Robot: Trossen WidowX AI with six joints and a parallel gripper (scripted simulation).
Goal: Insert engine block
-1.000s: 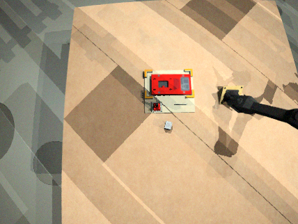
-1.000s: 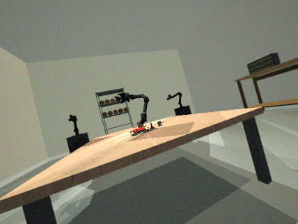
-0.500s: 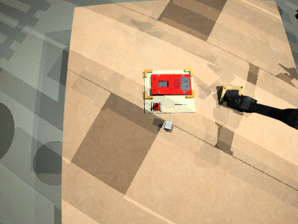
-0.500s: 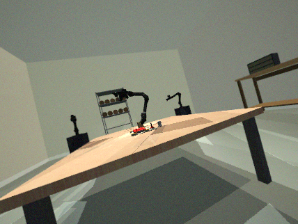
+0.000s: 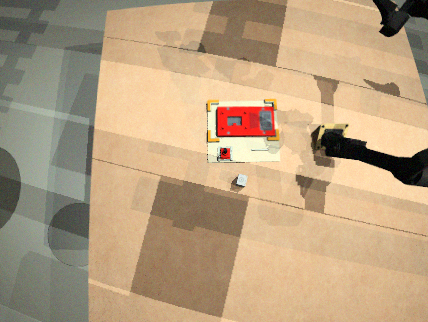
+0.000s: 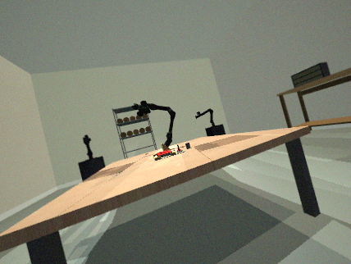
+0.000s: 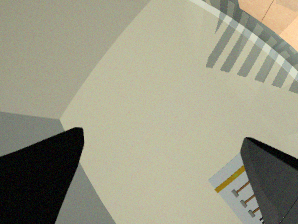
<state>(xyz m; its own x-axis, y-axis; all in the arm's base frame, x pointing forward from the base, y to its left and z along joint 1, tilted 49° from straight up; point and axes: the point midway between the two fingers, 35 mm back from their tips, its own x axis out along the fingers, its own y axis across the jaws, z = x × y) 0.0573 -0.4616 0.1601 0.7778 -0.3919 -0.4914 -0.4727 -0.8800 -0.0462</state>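
Note:
The red car body (image 5: 255, 112) (image 6: 165, 153) lies on a pale mat (image 5: 240, 157) between orange corner brackets. Its opening (image 5: 234, 120) looks grey inside in the top view; whether a block sits in it I cannot tell. A small light grey block (image 5: 241, 180), perhaps the engine block, stands on the table just off the mat's front edge; it looks dark in the exterior view (image 6: 188, 145). My gripper (image 7: 166, 142) is open and empty, fingers wide apart. In the exterior view it is raised high above the table, far from the car body.
A small red piece (image 5: 225, 153) (image 6: 179, 149) with a black top stands on the mat near its front left corner. My arm's base (image 5: 334, 135) is right of the mat. Black arm parts (image 5: 395, 22) show at the top right of the top view. The wrist view shows mostly walls.

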